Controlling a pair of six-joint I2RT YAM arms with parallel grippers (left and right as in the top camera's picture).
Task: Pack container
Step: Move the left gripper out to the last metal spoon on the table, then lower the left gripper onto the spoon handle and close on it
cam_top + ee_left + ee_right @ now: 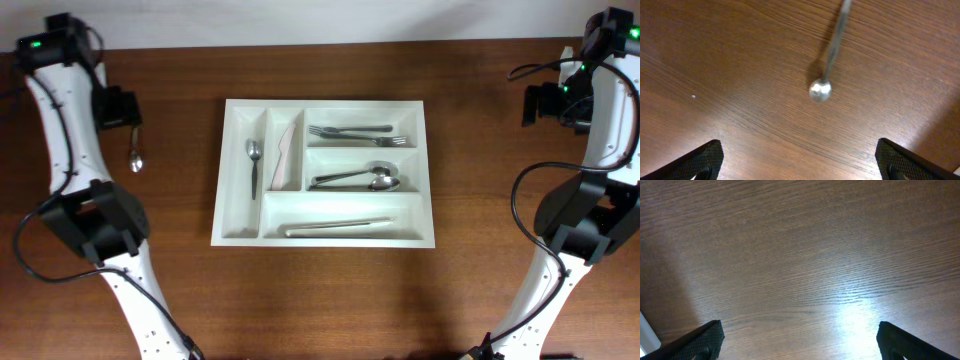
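Note:
The white container [430,170] lies mid-table with five compartments. It holds a small spoon [254,160], a white knife [287,155], forks [360,134], larger spoons [358,179] and a long white utensil [338,227]. A loose metal spoon [136,152] lies on the table left of the container; it also shows in the left wrist view [826,75]. My left gripper [800,162] is open and empty, above the table near that spoon's bowl. My right gripper [800,342] is open and empty over bare table at the far right.
The dark wooden table [330,300] carries everything. A white edge [647,337] shows at the lower left of the right wrist view. Both arms reach in from the table's front edge.

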